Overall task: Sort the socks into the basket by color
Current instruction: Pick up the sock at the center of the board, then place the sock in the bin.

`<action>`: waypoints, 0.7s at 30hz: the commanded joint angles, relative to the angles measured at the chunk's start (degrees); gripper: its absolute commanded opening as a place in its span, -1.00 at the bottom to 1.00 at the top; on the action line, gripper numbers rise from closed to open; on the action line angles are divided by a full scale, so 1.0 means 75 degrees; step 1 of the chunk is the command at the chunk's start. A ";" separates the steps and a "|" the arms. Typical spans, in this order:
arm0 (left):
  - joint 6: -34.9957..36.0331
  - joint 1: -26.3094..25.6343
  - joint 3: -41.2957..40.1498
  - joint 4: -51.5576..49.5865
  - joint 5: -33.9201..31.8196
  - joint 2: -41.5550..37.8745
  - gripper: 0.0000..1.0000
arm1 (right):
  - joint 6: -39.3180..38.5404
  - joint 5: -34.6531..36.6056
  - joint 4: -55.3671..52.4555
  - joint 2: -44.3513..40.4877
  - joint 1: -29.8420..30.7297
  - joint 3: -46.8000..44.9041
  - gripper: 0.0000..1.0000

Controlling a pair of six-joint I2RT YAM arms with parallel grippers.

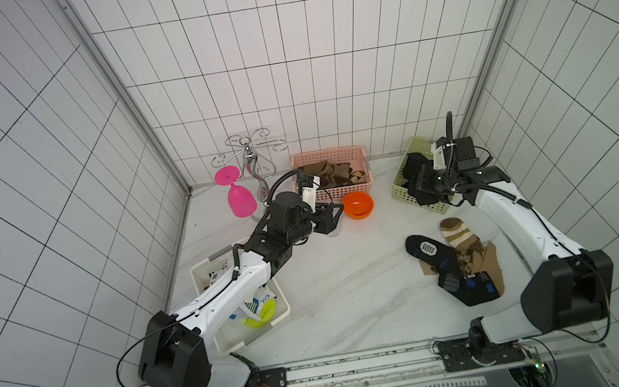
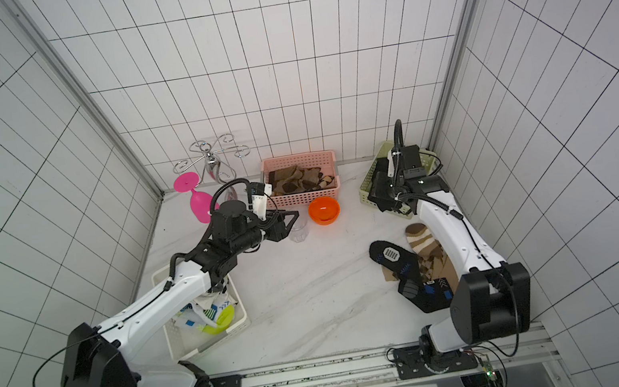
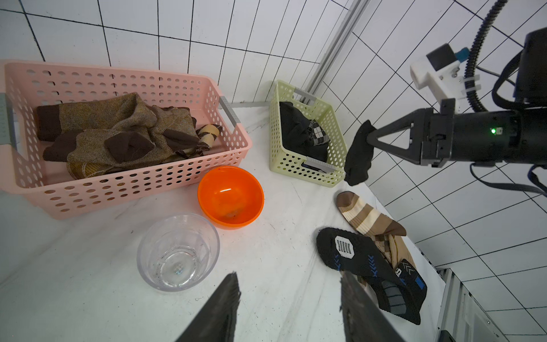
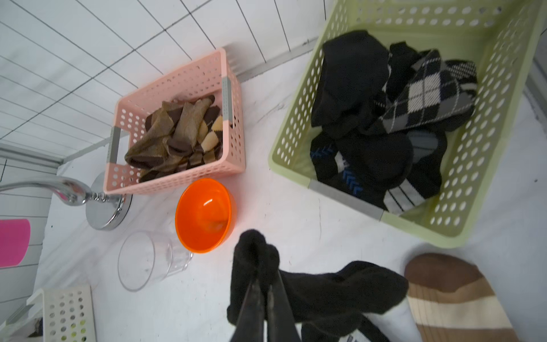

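Baskets: green basket (image 4: 291, 127) ahead of right gripper (image 3: 372, 136), black socks (image 4: 355, 74) inside; pink basket (image 3: 127, 189) off to its side, brown socks (image 4: 177, 133) inside. Loose socks (image 1: 457, 263) on table (image 1: 334, 283) below and behind that gripper. Black sock (image 3: 359, 157) dangles from its jaws, clamped at one end, seemingly just short of green rim (not over it yet). Risk: early release drops sock outside; hanging tail may snag rim. Left gripper (image 3: 288, 296) jaws apart, empty, clear cup (image 3: 177, 251) just ahead.

White tiled walls (image 1: 302, 78), dark grout, box me in: one beyond my left claw (image 3: 289, 275), one either side. Aluminium posts (image 1: 123, 89) in both far corners. Worktop (image 1: 334, 283) under the claw: white marble-look, grey veins. Metal rail (image 1: 368, 362) along the near edge, behind it. Light flat, shadows soft.
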 commanded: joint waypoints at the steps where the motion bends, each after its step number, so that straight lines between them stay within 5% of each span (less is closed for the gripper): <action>1: 0.0200 -0.0042 0.0090 -0.0226 -0.0045 -0.0263 0.12 | -0.0215 0.0443 0.1179 0.0490 -0.0180 0.0800 -1.00; 21: 0.0358 -0.0334 -0.0016 -0.0470 -0.0260 -0.0351 0.14 | -0.0352 0.0676 0.1882 0.3303 -0.1085 0.1094 -0.97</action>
